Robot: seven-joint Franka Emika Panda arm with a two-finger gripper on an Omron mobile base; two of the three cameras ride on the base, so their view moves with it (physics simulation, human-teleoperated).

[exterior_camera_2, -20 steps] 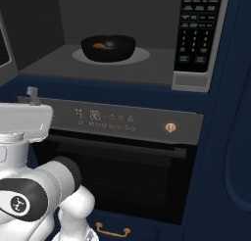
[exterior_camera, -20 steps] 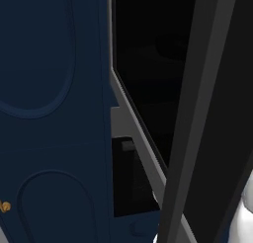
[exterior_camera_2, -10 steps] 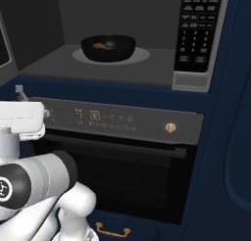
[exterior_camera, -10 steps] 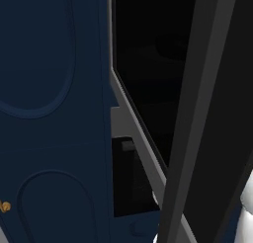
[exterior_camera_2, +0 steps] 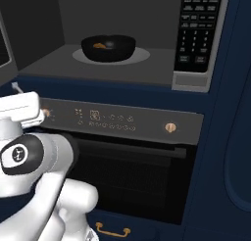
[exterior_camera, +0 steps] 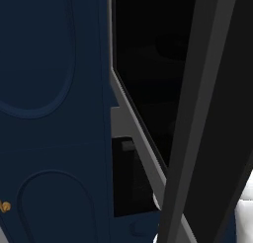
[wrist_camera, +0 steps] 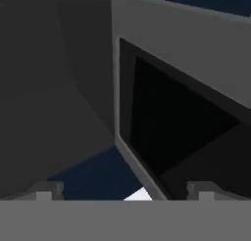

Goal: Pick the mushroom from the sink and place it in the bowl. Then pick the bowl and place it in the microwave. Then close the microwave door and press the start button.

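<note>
One bowl (exterior_camera_2: 108,46) sits on the round plate in the middle of the microwave (exterior_camera_2: 122,63) floor, and inside it we can make out a small tan patch that we take to be the mushroom (exterior_camera_2: 99,44). To the right of the cavity runs the narrow button panel (exterior_camera_2: 198,34), with the start key somewhere among its small pads; we cannot tell which one. Below the cavity lies the oven (exterior_camera_2: 132,156) with its brass knob (exterior_camera_2: 170,128) and dark glass front.

We judge both placements done, leaving the closing of the microwave door (wrist_camera: 166,112) and then the button press. That door stands swung out on the left of the cavity, and in the hand view its dark glass and grey frame lie just ahead of the gripper (wrist_camera: 125,192), whose two fingertips stand wide apart with nothing between them.

Several things could go wrong from here. If we push near the hinge side, the fingers may slide along the frame and the door may barely turn. A spread gripper could also catch the frame edge on one finger and twist aside. If the door stops short of latching, pressing start would do nothing. Our white arm (exterior_camera_2: 34,166) is low at the near left, so a wide sweep might graze the oven front.
</note>
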